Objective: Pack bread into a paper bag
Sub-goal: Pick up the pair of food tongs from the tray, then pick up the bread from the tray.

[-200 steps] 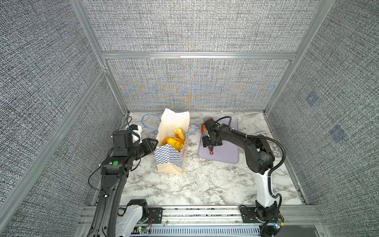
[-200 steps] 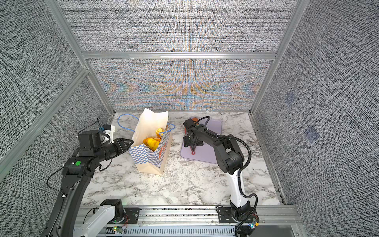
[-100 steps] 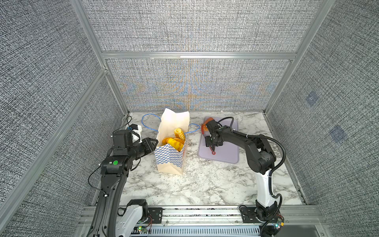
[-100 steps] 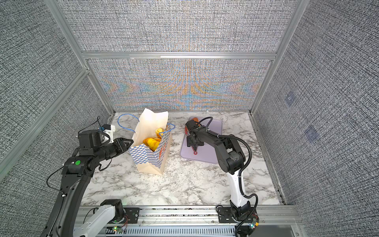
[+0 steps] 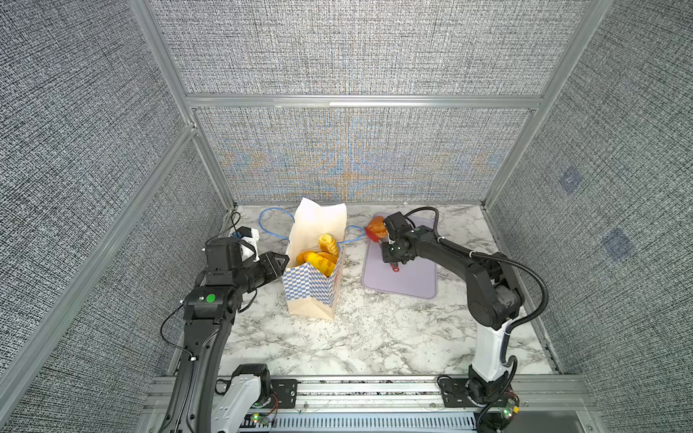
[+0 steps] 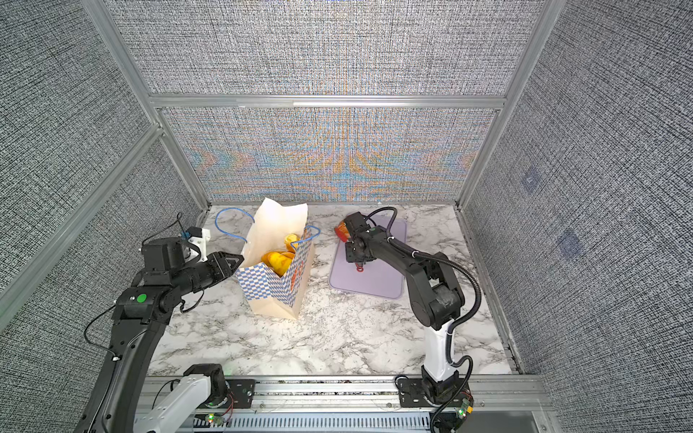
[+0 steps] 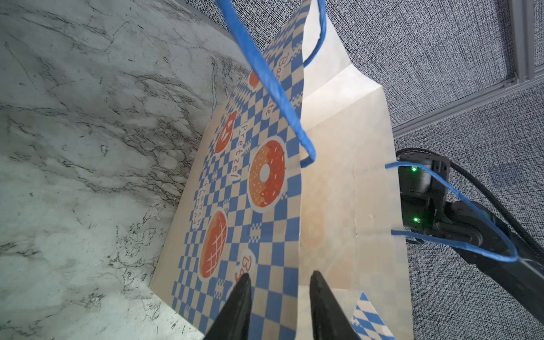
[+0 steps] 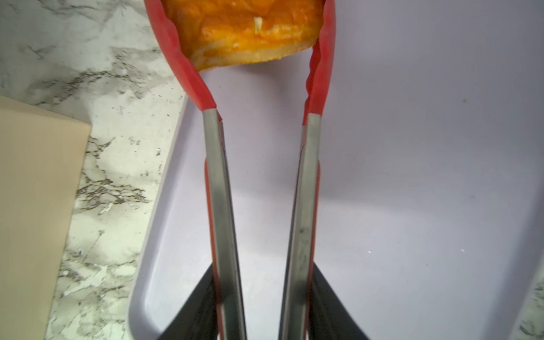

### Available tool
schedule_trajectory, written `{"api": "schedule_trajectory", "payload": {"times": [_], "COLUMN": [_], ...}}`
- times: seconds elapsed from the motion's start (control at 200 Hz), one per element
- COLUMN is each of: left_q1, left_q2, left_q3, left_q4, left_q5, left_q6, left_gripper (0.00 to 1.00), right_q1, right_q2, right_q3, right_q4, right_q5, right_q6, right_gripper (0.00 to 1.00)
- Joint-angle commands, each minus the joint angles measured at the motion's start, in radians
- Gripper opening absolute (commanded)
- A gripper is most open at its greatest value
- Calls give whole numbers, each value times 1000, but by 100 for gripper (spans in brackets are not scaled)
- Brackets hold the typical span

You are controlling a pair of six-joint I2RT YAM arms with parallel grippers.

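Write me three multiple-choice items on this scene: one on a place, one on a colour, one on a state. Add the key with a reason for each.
1. Where does the lilac tray lie relative to the paper bag?
A. under it
B. on the robot's right of it
C. on the robot's left of it

2. What colour are the tips of the tongs?
A. blue
B. green
C. red

3. What does the right gripper hold?
A. the tongs, which pinch a piece of bread
B. a bag handle
C. nothing

Key:
1 B: both top views show the tray beside the bag on that side.
2 C: the right wrist view shows red tips on steel arms.
3 A: its fingers press on the tongs' arms, and the tips close on the bread.
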Motion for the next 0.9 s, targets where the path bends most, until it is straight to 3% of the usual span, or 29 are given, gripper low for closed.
{"api": "schedule_trajectory", "payload": {"times": [0.0, 0.405, 0.895], "left_q1": [0, 0, 0], "left_q2": [0, -2, 8], "left_q3": [6, 3, 5], "left_q4": [-1, 4, 15], "left_q5": [-3, -1, 1], "left_q6": [6, 3, -2], "left_gripper": [36, 35, 35], "right_q1": [-4, -26, -28], "right_q2": [-24, -105, -351], "right_q3": [14, -19, -136], "right_q4": [-30, -56, -95], "right_q5": [-6, -23, -1], "right_q6": [-27, -30, -49], "right_gripper": [40, 38, 38]}}
